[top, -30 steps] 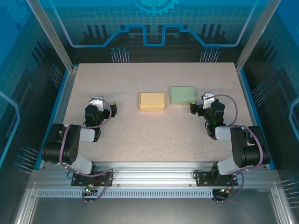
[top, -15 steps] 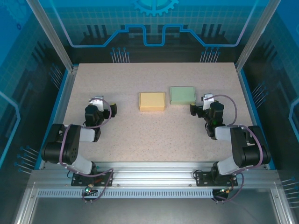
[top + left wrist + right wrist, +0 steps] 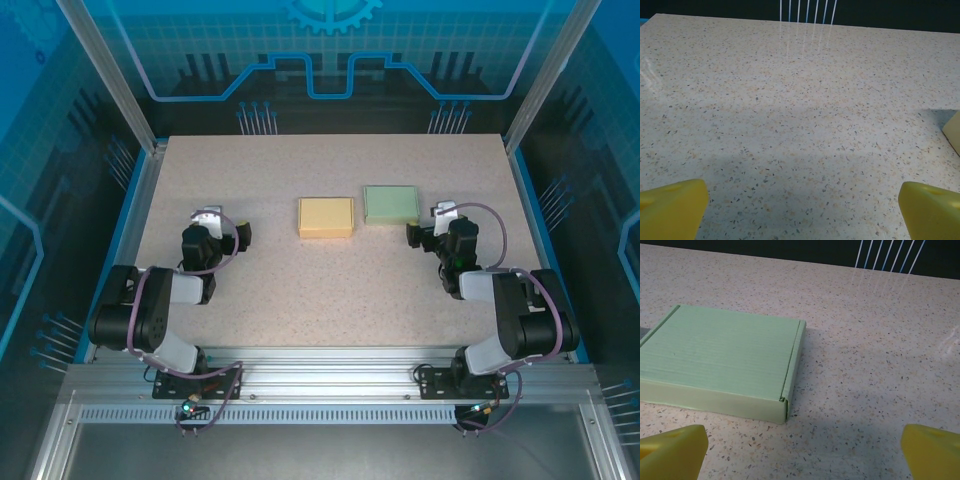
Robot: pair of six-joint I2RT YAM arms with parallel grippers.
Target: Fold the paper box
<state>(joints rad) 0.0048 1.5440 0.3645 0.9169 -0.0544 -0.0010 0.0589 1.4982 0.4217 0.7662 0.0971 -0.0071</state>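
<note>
Your right gripper (image 3: pixel 802 452) sits wide open and empty, just short of the flat green cardboard box (image 3: pixel 720 357) lying closed on the speckled beige table (image 3: pixel 300 290). Same for your left gripper (image 3: pixel 800 215): spread wide, holding nothing, with the flat yellow cardboard box (image 3: pixel 326 216) off to its right.

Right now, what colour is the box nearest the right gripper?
Pale green. The box shows best in the right wrist view.

Matt corrugated-paper green box (image 3: pixel 720 360), glossy speckled table (image 3: pixel 880 340)
</note>
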